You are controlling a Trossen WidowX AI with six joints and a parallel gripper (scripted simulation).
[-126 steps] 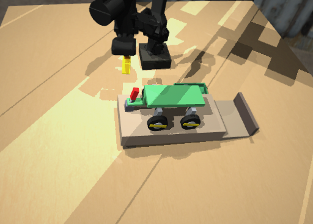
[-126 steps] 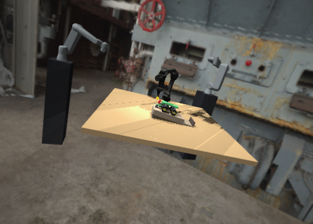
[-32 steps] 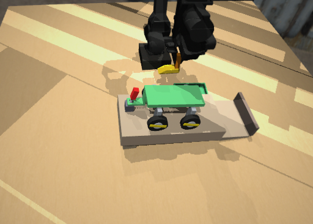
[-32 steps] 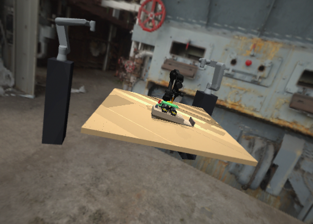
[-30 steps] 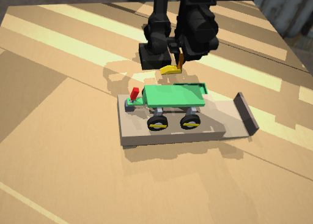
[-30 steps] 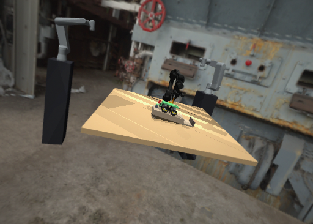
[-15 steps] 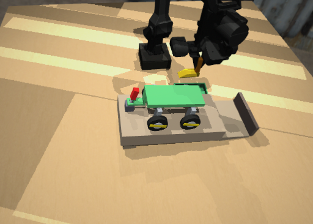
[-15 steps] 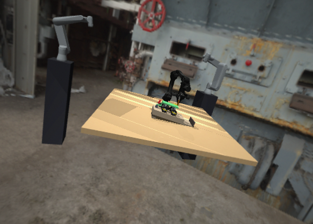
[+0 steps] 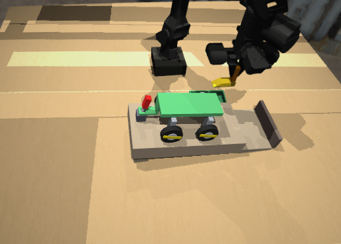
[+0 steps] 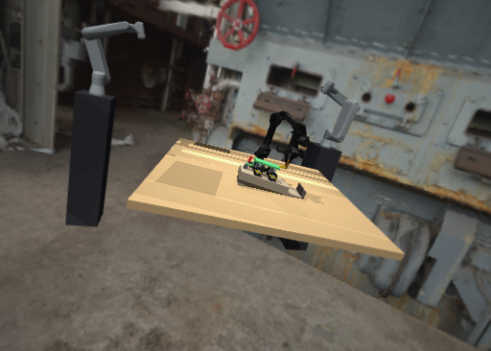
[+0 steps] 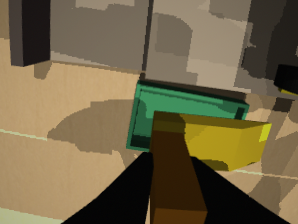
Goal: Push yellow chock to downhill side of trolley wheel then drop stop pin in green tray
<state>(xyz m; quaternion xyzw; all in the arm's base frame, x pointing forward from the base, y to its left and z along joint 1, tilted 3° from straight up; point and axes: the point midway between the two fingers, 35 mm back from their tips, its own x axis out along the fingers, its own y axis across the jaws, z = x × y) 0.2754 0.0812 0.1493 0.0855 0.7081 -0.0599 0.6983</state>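
Note:
The gripper (image 9: 236, 70) (image 11: 171, 156) is shut on the orange handle of the yellow chock (image 9: 222, 83) (image 11: 225, 142). It holds the chock in the air behind the ramp (image 9: 146, 138) (image 10: 254, 180) (image 11: 100, 30); in the wrist view the chock overlaps part of the green tray (image 9: 225, 97) (image 11: 175, 101). The chock's black base is not clearly seen. The green trolley (image 9: 190, 105) (image 10: 267, 164) stands on the ramp, its two near wheels showing with nothing against them. The red-headed stop pin (image 9: 146, 102) (image 10: 250, 159) stands at its uphill end, on the left in the top view.
A dark upright end board (image 9: 267, 124) (image 10: 301, 191) (image 11: 30, 32) stands at the ramp's low end. The arm's black base (image 9: 169, 66) stands behind the ramp. The tray lies close along the ramp's far side, mostly hidden by the trolley in the top view.

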